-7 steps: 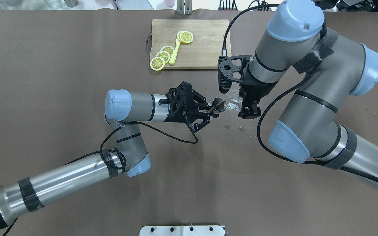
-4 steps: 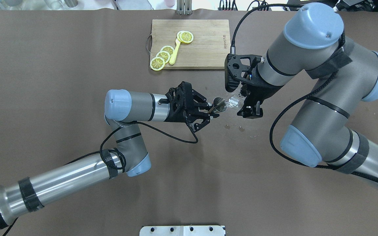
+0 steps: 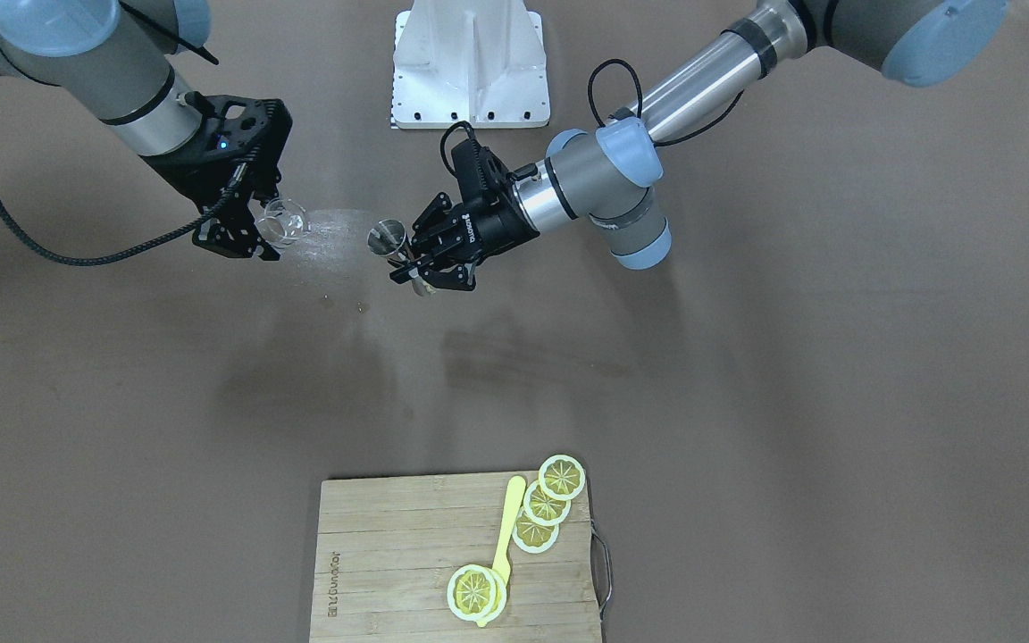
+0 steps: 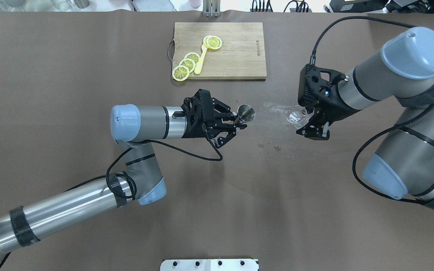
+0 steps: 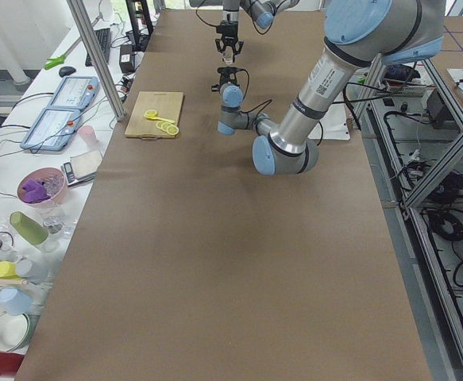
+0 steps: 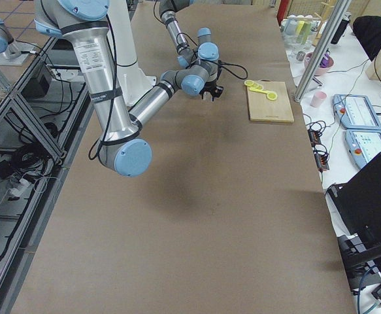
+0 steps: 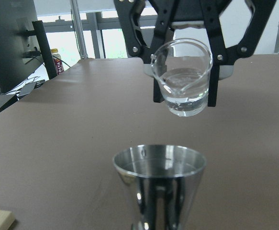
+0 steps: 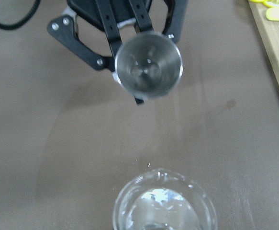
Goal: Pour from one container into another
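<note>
A steel cone-shaped jigger (image 4: 246,113) is held above the table, with my left gripper (image 4: 236,122) shut on its lower part. In the left wrist view the jigger (image 7: 159,179) stands upright with its mouth open upward. A clear glass beaker (image 4: 295,117) holding some clear liquid hangs to the right of it, with my right gripper (image 4: 304,124) shut on it. The beaker (image 7: 183,76) is upright and well apart from the jigger. From the right wrist view the jigger (image 8: 149,64) lies ahead and the beaker (image 8: 164,206) just below the camera.
A wooden cutting board (image 4: 239,56) with lemon slices (image 4: 186,64) and a yellow utensil (image 4: 200,60) lies at the far middle. Small wet spots (image 4: 268,146) and a wet streak (image 4: 273,109) mark the brown table between the grippers. A white base plate (image 4: 209,264) sits at the near edge.
My right arm has swung to the right, carrying the beaker away from the jigger and bringing it level. My left gripper with the jigger has shifted slightly left and away.
</note>
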You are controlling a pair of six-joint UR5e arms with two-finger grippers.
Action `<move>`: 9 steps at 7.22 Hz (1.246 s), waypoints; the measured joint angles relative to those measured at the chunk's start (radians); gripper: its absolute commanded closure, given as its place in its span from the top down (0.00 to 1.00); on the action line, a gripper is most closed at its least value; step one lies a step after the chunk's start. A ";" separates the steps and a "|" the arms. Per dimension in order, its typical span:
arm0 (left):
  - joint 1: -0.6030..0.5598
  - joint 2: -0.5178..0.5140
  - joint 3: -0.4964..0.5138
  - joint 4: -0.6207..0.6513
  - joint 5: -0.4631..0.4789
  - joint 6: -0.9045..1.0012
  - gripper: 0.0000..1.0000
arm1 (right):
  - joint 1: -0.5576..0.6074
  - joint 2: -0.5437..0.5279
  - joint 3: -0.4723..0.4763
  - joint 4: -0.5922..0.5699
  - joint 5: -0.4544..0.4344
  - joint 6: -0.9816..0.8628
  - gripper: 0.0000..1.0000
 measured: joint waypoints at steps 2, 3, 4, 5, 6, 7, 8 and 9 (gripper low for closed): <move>-0.015 0.088 -0.071 0.002 0.032 -0.034 0.00 | 0.029 -0.162 -0.006 0.235 0.000 0.144 0.00; -0.021 0.131 -0.106 0.003 0.070 -0.053 0.00 | 0.042 -0.239 -0.019 0.355 -0.002 0.182 0.00; -0.023 0.174 -0.141 0.004 0.128 -0.077 0.00 | 0.059 -0.300 -0.061 0.492 -0.006 0.204 0.00; -0.023 0.213 -0.174 0.003 0.200 -0.093 0.00 | 0.080 -0.332 -0.142 0.664 -0.006 0.235 0.00; -0.022 0.247 -0.207 0.003 0.271 -0.108 0.00 | 0.097 -0.349 -0.235 0.836 -0.006 0.270 0.00; -0.020 0.277 -0.242 0.005 0.337 -0.137 0.00 | 0.118 -0.361 -0.321 0.987 -0.009 0.285 0.00; -0.017 0.308 -0.272 0.011 0.401 -0.164 0.00 | 0.138 -0.377 -0.384 1.099 -0.010 0.287 0.00; -0.014 0.338 -0.293 0.016 0.465 -0.179 0.00 | 0.156 -0.395 -0.436 1.192 -0.011 0.287 0.00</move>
